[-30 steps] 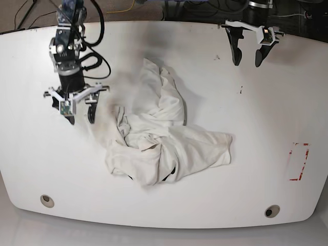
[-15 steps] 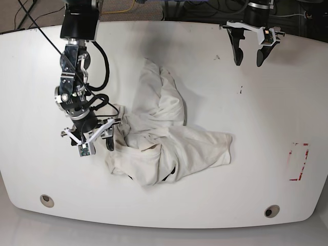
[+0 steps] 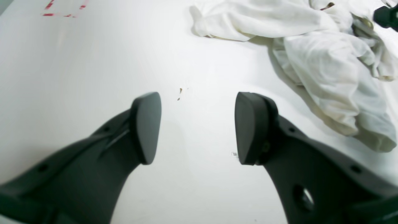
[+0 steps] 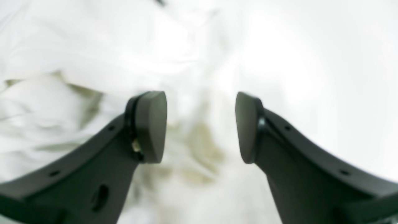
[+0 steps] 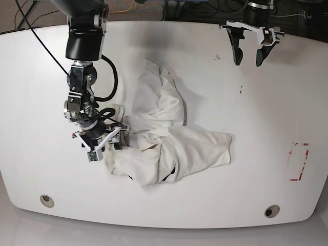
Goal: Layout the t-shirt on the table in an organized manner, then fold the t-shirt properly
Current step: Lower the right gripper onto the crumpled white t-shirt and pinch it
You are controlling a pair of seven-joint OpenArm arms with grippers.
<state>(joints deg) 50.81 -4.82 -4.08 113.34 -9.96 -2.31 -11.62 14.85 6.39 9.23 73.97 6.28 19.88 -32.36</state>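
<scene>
The t-shirt (image 5: 164, 138) lies crumpled near the middle of the table (image 5: 46, 169); the right gripper (image 5: 102, 145) sits low at its left edge, jaws parted over cloth, seemingly gripping nothing, though that wrist view is blurred. The left gripper (image 5: 249, 56) hangs at the far right, jaws wide and empty, well apart from the shirt.

Dark cables (image 5: 205, 9) and a yellow cable (image 5: 123, 8) behind far edge

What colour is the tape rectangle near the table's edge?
Red; the tape rectangle shows best in the base view.
</scene>
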